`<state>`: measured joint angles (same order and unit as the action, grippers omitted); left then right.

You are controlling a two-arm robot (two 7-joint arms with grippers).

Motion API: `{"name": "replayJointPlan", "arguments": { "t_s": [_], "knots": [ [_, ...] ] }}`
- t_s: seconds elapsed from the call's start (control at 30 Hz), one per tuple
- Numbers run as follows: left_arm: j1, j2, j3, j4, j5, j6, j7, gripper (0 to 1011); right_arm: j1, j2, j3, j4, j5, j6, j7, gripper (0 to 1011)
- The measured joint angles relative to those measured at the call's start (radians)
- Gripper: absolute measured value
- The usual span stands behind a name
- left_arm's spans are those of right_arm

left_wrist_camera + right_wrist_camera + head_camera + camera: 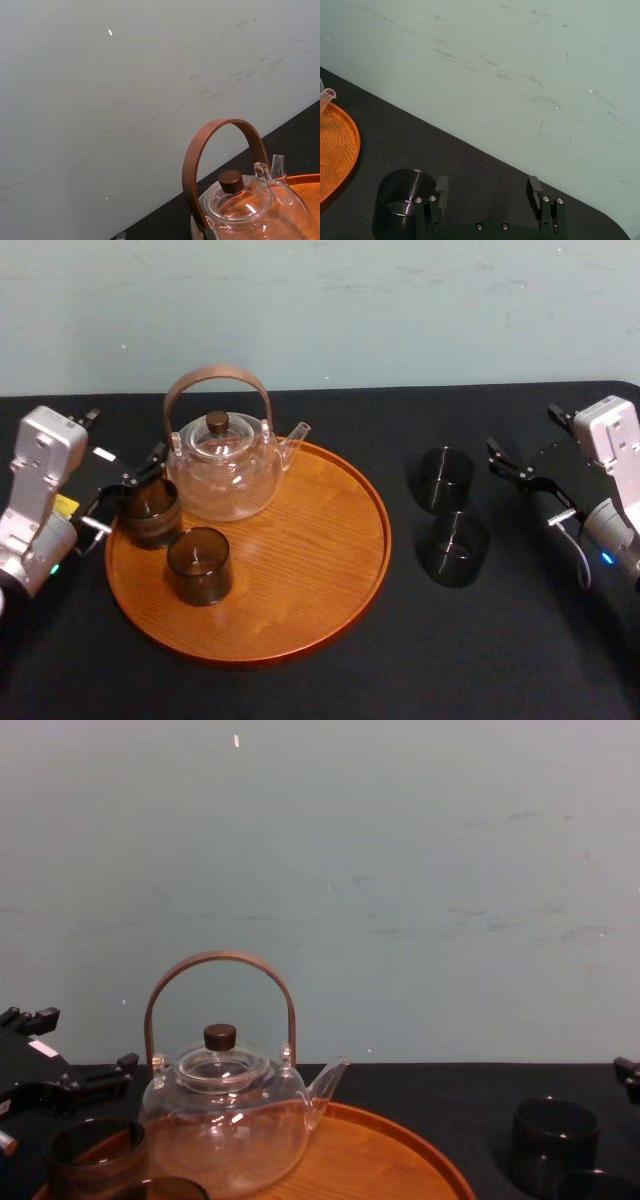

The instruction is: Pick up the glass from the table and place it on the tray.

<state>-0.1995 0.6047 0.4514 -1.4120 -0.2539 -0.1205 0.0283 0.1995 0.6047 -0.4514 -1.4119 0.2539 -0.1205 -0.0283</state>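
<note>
The round wooden tray [320, 570] lies on the black table [520, 640] and carries a clear teapot [222, 468] and two dark glasses. One glass [148, 512] stands at the tray's left edge, and my left gripper [130, 488] is open beside it, with nothing between its fingers. The other glass [200, 565] stands nearer the front. Two more dark glasses [443, 478] [453, 548] stand on the cloth right of the tray. My right gripper [487, 187] is open just right of the farther glass [402, 195], with nothing between its fingers.
The teapot's tall brown handle [220, 990] arches over the tray's back left. A pale wall [400, 870] closes off the table's far edge. Bare black cloth lies in front of the tray and along the right front.
</note>
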Motion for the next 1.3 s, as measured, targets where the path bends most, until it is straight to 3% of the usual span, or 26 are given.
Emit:
{"name": "replayJointPlan", "arguments": {
  "t_s": [1.3],
  "knots": [
    [0.0, 0.0, 0.0, 0.0, 0.0, 0.0, 0.0, 1001, 0.0, 0.0, 0.0, 0.0, 0.0, 0.0, 0.0, 1002]
  ]
}}
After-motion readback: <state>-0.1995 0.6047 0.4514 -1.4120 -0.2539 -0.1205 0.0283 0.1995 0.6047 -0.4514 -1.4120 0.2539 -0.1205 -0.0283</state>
